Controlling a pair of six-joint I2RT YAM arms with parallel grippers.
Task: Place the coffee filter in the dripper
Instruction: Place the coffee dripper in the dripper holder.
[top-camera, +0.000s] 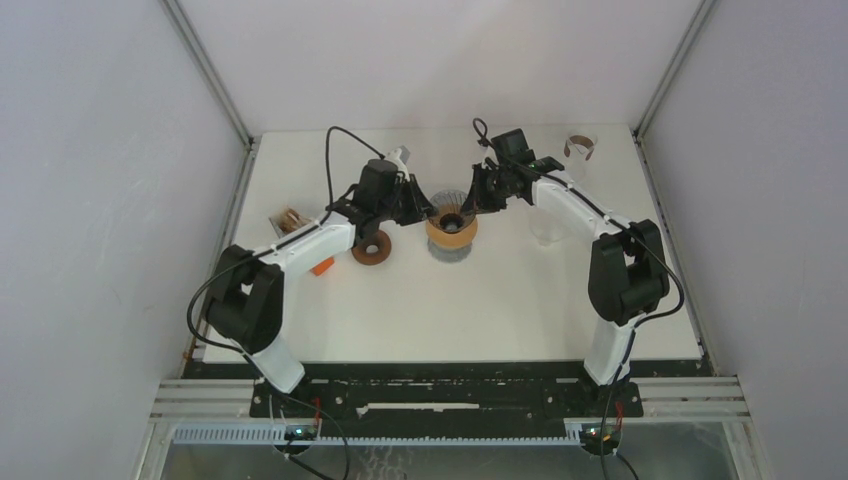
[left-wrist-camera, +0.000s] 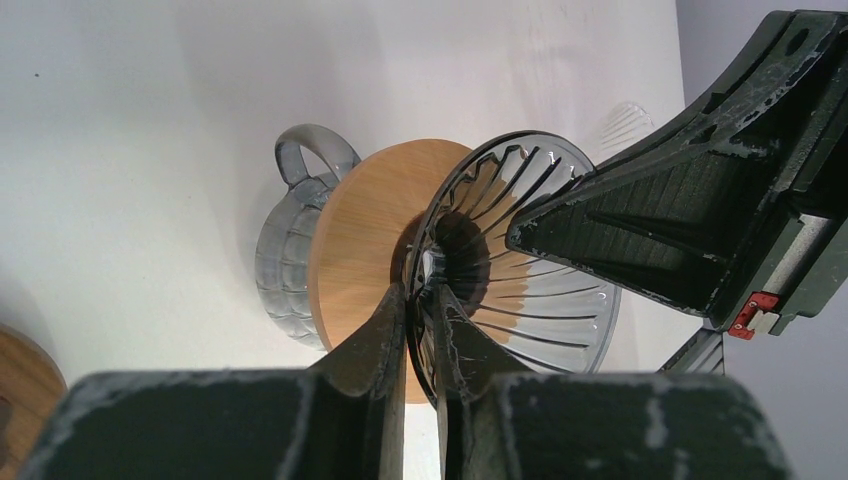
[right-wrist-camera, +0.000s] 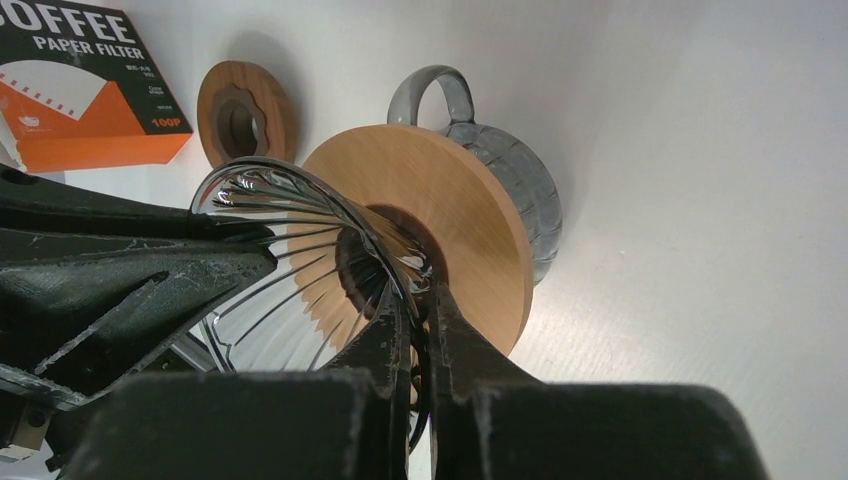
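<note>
Pinching of the dripper (top-camera: 452, 222) at its glass rim is recorded on both sides: the left gripper (left-wrist-camera: 422, 300) is clenched on the rim from the left, and the right gripper (right-wrist-camera: 412, 300) is clenched on the opposite edge, each with the thin glass wall caught between its fingers. The dripper is seated by its wooden collar on a glass jug (right-wrist-camera: 510, 190) at the middle of the table (top-camera: 480, 310), and its cone axis is judged roughly upright, mouth toward the grippers. No paper is seen inside the ribbed cone, so the seating of the filter is judged not yet done. No loose coffee filter can be identified; filters are evidenced only by the filter pack (right-wrist-camera: 90, 100), seen in the right wrist view standing upright beyond a wooden ring (right-wrist-camera: 245, 120). From the dripper, the pack lies toward the left side of the table, past the ring, so the left arm is judged the nearer. Neither gripper is free to fetch paper while both are occupied on the rim. A release by both grippers, at nearly the same time, is judged the likely requirement. Risk noted: the dripper may be tipped off the jug if the rim is dragged on release.
</note>
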